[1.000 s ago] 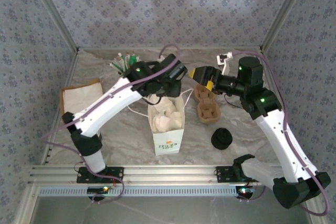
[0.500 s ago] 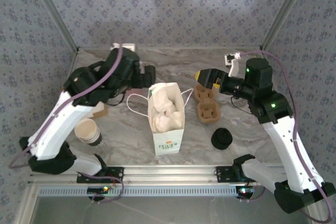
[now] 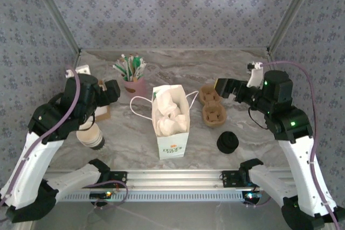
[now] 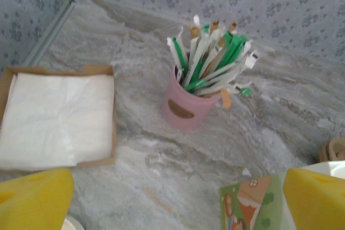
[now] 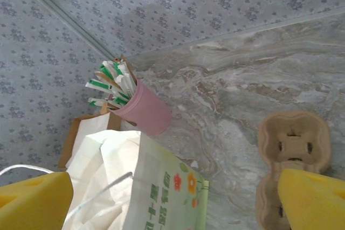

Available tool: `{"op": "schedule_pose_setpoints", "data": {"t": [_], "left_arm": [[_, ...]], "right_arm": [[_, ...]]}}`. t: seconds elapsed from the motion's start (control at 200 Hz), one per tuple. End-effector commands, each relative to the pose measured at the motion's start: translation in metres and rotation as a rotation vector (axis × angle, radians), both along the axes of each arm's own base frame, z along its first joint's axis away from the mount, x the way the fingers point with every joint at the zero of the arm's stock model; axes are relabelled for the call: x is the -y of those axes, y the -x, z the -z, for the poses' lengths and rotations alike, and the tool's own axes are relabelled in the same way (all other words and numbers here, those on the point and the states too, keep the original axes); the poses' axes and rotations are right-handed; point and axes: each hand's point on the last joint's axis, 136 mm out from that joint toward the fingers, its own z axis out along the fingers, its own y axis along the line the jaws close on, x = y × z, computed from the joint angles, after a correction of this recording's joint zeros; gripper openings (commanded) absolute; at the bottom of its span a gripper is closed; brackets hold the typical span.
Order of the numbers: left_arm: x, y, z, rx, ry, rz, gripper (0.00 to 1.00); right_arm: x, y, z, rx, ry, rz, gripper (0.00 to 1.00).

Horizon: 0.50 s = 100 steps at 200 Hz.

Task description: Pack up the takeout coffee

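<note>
The white paper bag (image 3: 171,119) stands upright mid-table, its mouth stuffed with crumpled white paper. The lidded coffee cup is hidden. My left gripper (image 3: 110,91) hovers left of the bag, near the pink cup, open. In the left wrist view its yellow pads (image 4: 33,197) sit far apart over bare marble, with the bag's printed corner (image 4: 250,203) at lower right. My right gripper (image 3: 223,87) hangs open to the right of the bag, above the cardboard carrier. In the right wrist view the bag (image 5: 156,187) lies between and below the pads (image 5: 312,200), untouched.
A pink cup of wrapped straws (image 3: 133,76) stands behind the bag. A napkin box (image 4: 56,119) lies at the left. A stack of lidless cream cups (image 3: 90,136) sits front left. A cardboard carrier (image 3: 212,106) and a pile of black lids (image 3: 228,142) lie right of the bag.
Both grippers were close together over the bag's mouth. The left arm has swung back far to the left and the right arm has pulled back to the right. The bag stayed put.
</note>
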Motion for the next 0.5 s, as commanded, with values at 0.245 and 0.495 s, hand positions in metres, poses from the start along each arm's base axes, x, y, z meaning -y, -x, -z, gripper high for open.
{"op": "schedule_pose_setpoints", "data": {"t": [0.245,0.495], "left_arm": [[-0.016,0.038,0.070,-0.201,0.102,-0.070,0.99],[-0.015,0.054,0.114,-0.328,0.137,-0.086,0.80]], "right_arm": [[0.011,0.011,0.057,-0.079,0.090,0.012,1.00],[0.020,0.016,0.095,-0.116,0.149,0.037,1.00]]}}
